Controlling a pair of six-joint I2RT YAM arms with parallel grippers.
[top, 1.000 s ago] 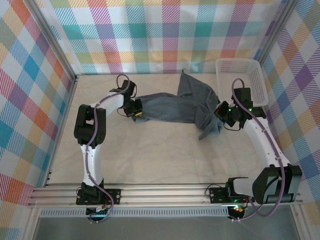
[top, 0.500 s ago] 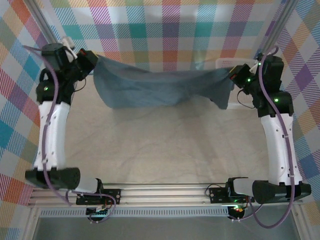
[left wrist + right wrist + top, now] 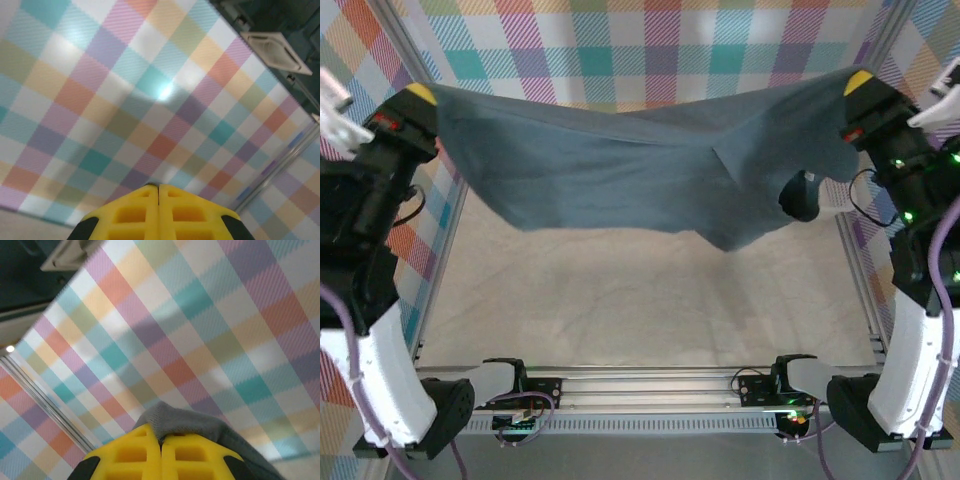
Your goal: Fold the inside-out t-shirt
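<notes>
My left gripper (image 3: pixel 420 93), at 10 o'clock, and right gripper (image 3: pixel 860 82), at 2 o'clock, each pinch tight an edge of the inside-out t-shirt (image 3: pixel 620 170), which hangs stretched between them above the table (image 3: pixel 620 290).

No legible text, no labels or brands, no numbers or signs

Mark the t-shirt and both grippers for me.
t-shirt (image 3: pixel 620 170): top view, middle of the hanging cloth.
left gripper (image 3: pixel 420 92): top view, yellow fingertips pinching the cloth.
right gripper (image 3: pixel 859 81): top view, yellow fingertips pinching the cloth.
</notes>
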